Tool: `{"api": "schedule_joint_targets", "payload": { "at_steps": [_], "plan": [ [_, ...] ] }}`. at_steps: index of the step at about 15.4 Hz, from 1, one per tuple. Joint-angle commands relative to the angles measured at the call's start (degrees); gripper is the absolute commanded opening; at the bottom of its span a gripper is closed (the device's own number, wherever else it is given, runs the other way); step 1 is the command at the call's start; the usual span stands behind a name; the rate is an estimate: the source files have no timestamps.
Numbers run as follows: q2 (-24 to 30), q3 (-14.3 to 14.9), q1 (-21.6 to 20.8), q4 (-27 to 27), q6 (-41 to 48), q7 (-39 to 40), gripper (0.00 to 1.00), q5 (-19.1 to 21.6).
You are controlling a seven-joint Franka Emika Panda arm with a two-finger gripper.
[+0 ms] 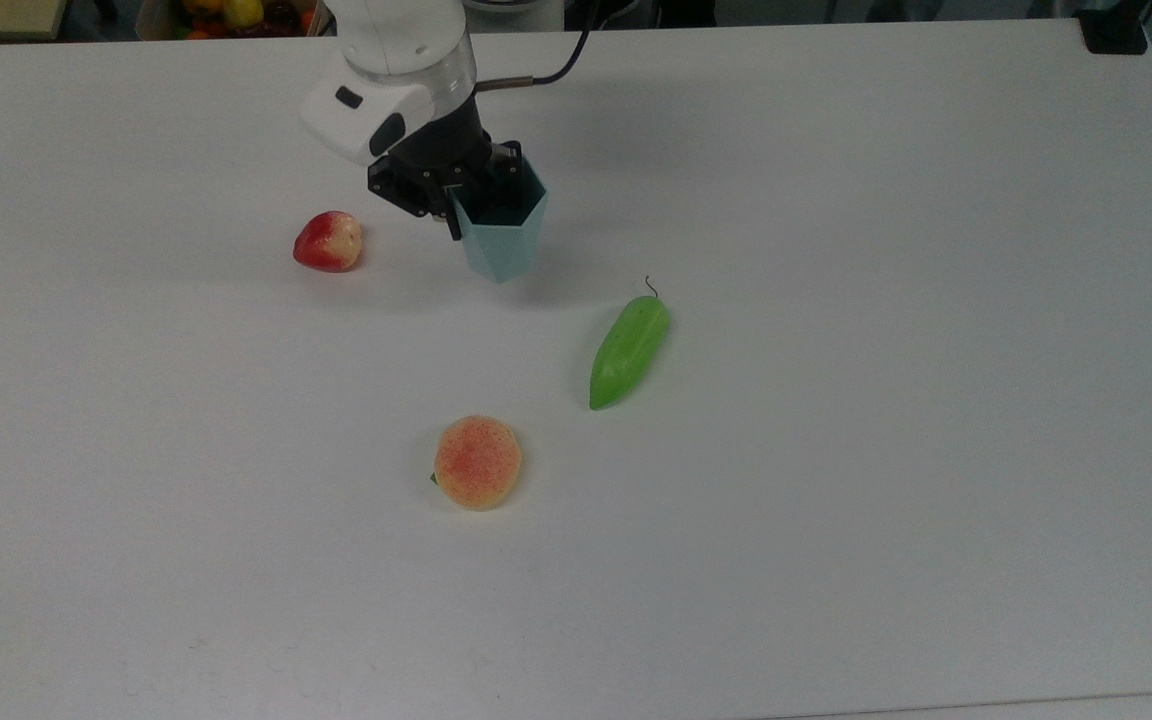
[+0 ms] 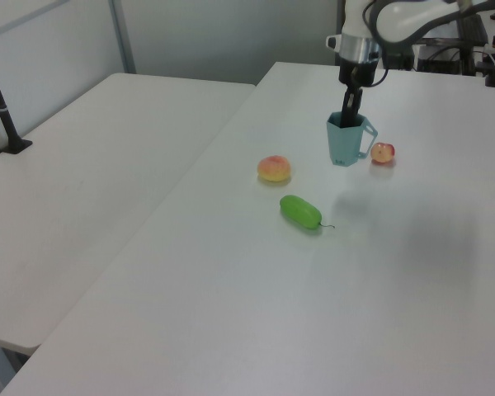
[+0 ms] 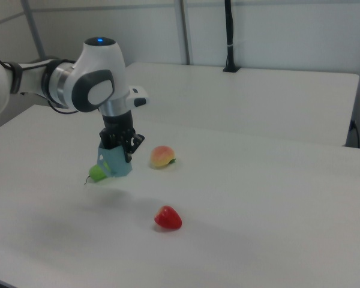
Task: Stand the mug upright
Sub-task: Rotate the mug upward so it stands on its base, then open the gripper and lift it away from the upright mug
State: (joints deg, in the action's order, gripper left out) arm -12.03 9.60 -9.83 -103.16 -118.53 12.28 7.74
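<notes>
Mug (image 1: 499, 243): pale blue, faceted, matte.

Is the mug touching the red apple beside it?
Apart. In the top view, bare white table lies between the mug and the apple.

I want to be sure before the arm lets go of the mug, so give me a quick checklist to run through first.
1. Mug upright, rim up: ok in the left view.
2. Claw gripping the mug's rim, one finger inside: ok.
3. Mug's base resting on the table: not yet; it is still in the air.
4. Strawberry apart from the mug: ok.
5. Green cucumber and peach clear of the landing spot: ok.
6. Handle free of the claw: ok, it sticks out to the left view's right.
</notes>
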Motion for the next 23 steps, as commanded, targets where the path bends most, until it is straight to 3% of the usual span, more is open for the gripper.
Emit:
{"api": "schedule_joint_targets", "payload": {
  "at_steps": [1, 4, 10, 11, 12, 14, 19, 23],
  "plan": [
    [-1.16, 1.29, -0.63, -4.23, -6.08, 5.03, 0.0, 1.84],
    [-1.94, 1.29, -0.63, -7.23, -10.32, 8.11, 0.0, 1.93],
    [-2.91, 1.29, -0.8, -7.32, -10.32, 9.26, 0.0, 1.93],
    [-2.91, 1.29, -0.98, -7.32, -10.15, 9.26, 0.17, 1.93],
    [-2.91, 1.29, -1.07, -7.32, -9.89, 9.26, 0.39, 1.93],
    [-2.91, 1.29, -1.24, -7.32, -9.8, 9.17, 0.63, 1.93],
    [-1.95, 1.29, -1.42, -6.62, -9.36, 8.29, 0.89, 1.84],
    [0.16, 1.29, -0.98, -3.9, -2.96, 7.41, 1.0, 1.76]
  ]
}}
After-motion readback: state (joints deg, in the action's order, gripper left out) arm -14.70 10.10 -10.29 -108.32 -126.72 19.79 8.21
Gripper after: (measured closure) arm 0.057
